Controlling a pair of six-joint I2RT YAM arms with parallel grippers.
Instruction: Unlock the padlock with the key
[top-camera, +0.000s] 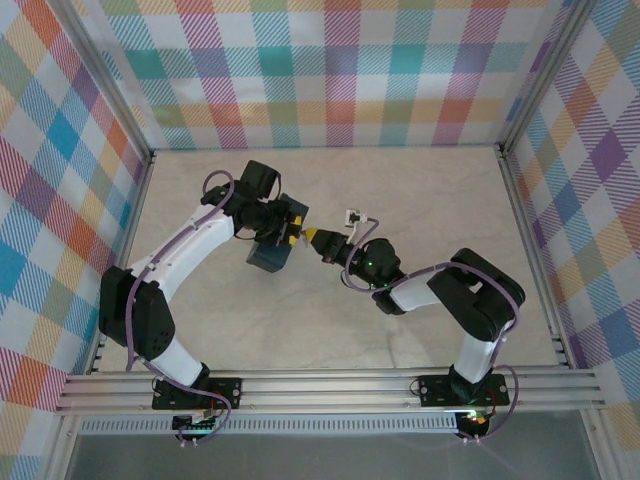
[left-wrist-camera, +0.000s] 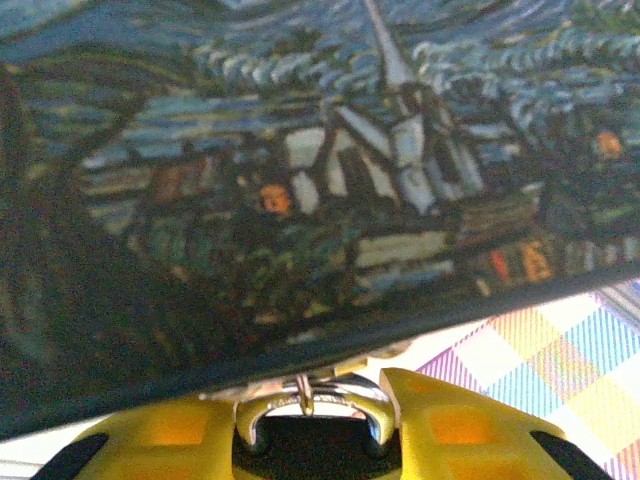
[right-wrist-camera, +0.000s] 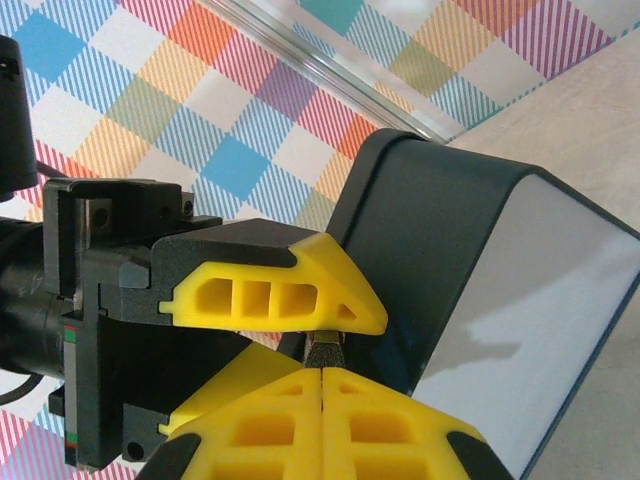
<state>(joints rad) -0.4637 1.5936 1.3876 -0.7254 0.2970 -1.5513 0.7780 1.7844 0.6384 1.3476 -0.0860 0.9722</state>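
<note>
From above, the left gripper (top-camera: 290, 233) hangs over the right long edge of the tin (top-camera: 266, 258). The right gripper (top-camera: 318, 239) points at it from the side away from the tin, the tips nearly meeting.

In the left wrist view, the padlock (left-wrist-camera: 310, 405) sits just under the tin's edge. Its black body is pinched between the left jaws.

In the right wrist view, the right jaws are pressed together on a small metal piece, probably the key (right-wrist-camera: 322, 352). Its long axis aims straight at the left gripper, at the tin's edge. The keyhole cannot be seen.
</note>
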